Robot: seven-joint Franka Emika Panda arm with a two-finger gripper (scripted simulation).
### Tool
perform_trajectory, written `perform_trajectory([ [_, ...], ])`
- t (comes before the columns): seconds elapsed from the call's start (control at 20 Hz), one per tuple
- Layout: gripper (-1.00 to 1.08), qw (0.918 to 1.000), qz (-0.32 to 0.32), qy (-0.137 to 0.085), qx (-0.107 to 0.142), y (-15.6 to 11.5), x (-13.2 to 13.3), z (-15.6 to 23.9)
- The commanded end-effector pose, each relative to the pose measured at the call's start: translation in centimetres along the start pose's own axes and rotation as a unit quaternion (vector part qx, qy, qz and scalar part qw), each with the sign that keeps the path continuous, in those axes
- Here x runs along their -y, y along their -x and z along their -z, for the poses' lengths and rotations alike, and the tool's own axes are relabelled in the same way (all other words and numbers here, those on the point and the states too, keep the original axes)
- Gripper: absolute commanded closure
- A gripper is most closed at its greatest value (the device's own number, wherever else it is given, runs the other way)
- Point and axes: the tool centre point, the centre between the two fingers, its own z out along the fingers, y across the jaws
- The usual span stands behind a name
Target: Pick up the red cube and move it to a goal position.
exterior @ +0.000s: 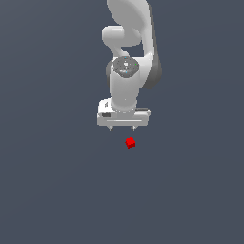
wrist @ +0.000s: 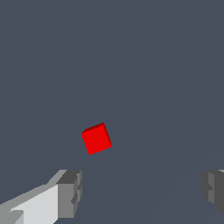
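Observation:
The red cube (exterior: pixel 130 142) is a tiny bright red cube lying on the flat dark grey floor, turned a little askew. My white gripper (exterior: pixel 122 128) hangs just behind and above it in the exterior view, fingers pointing down. It is open and empty, and the jaws stand far wider apart than the cube. In the wrist view the cube (wrist: pixel 96 138) lies ahead of the gap between the two grey fingertips (wrist: pixel 70 193), nearer one finger than the other. It is not between them.
The dark grey floor (exterior: pixel 57 190) is plain and unmarked on every side. The white arm (exterior: pixel 128 57) rises behind the gripper. No goal marker shows in either view.

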Motion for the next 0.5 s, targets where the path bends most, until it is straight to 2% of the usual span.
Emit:
perform_trajectory([
  [0.0, -0.92, 1.0000, 0.000, 0.000, 0.000, 0.0, 0.0, 0.0],
  [0.45, -0.92, 0.9997, 0.026, -0.002, -0.003, 0.0, 0.7, -2.1],
])
